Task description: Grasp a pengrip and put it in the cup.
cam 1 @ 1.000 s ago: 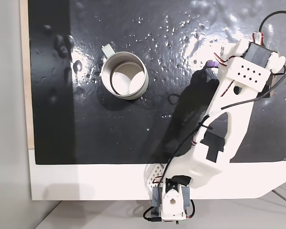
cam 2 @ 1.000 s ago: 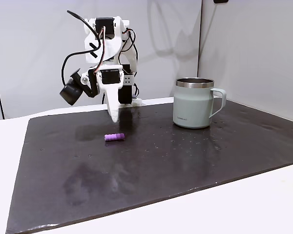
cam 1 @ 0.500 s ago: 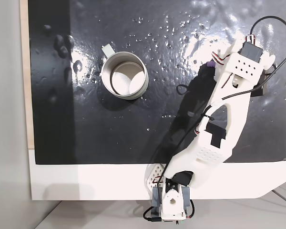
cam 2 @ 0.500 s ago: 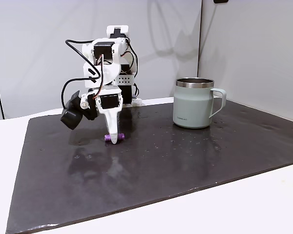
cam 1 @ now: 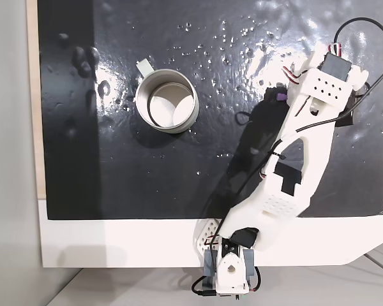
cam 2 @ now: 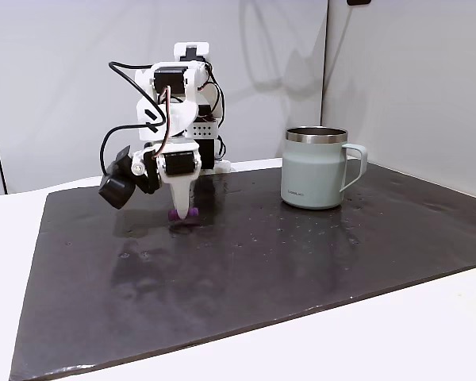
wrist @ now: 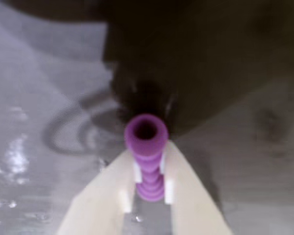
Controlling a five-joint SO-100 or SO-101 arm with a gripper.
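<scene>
Down at the black mat (cam 2: 301,270) on the worktop, the pincer (wrist: 150,183) has its two pale tips pressed on either side of the purple pengrip (wrist: 147,147), and the wrist view shows the ribbed tube pinched between them with its open end poking out past the tips. From the side, the pengrip (cam 2: 180,213) sits right at the mat's surface under the pincer (cam 2: 179,208); I cannot tell whether it has left the mat. The grasping step looks made, the carry not yet begun. From above, the cup (cam 1: 166,101) stands well apart to the left of the pincer (cam 1: 282,95), handle tab on its far-left side. Next call: lift straight up, clear the rim, swing across to the cup (cam 2: 315,167) and release over its mouth.
</scene>
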